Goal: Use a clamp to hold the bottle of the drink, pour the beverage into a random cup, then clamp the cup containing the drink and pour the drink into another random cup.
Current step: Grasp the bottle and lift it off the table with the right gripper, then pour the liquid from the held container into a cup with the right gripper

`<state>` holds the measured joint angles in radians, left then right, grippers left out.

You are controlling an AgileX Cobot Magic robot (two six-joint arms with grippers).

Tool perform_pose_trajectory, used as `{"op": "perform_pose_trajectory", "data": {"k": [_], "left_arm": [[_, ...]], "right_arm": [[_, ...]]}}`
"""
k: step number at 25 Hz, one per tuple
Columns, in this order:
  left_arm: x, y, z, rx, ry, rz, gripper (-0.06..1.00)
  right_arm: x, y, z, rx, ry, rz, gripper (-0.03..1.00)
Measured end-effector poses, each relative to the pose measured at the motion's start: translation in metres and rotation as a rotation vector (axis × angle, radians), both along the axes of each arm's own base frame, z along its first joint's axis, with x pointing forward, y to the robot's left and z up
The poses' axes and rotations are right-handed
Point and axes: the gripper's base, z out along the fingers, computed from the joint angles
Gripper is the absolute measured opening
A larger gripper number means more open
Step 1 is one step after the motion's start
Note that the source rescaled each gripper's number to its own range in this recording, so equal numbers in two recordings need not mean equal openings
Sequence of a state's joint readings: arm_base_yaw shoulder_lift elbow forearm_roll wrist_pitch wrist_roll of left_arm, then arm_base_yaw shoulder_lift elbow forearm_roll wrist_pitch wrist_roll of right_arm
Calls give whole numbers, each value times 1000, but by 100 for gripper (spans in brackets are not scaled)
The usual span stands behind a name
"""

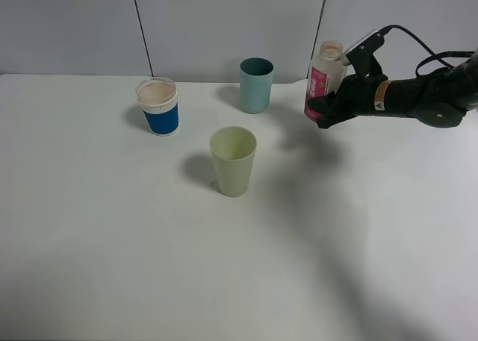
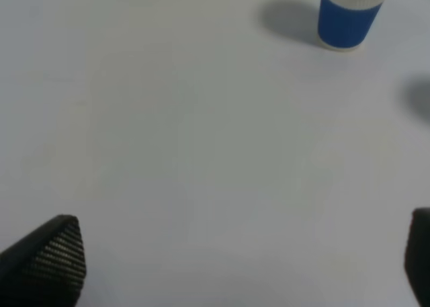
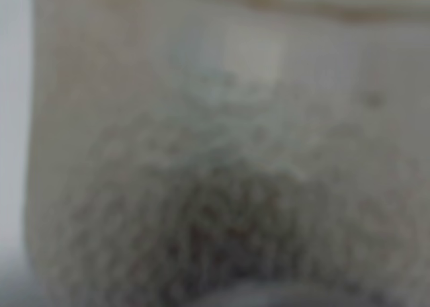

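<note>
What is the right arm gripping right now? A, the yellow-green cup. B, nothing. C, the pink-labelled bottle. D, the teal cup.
C: in the high view the right gripper is shut on the lower part of the bottle, and the bottle's blurred body fills the right wrist view.

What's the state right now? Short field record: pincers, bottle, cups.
right pincer: shut on bottle, which is near upright, right of teal tumbler
left pincer: open, holding nothing, above bare table
yellow-green cup: upright, mid-table, no liquid visible inside
blue-and-white cup: upright, left of the tumbler
pour: not yet started, bottle not over any cup
</note>
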<state>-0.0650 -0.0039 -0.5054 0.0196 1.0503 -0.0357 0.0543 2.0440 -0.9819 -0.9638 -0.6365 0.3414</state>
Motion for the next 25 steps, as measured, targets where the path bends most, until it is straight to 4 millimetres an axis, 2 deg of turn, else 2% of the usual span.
{"op": "perform_pose_trajectory", "data": {"k": [11,25], "left_arm": [[0,0,0,0,0,0,100],[0,0,0,0,0,0,100]], "right_arm": [[-13,53,4,-79,25,65,0],[-35,94,33,-210,-21,169,0]]}}
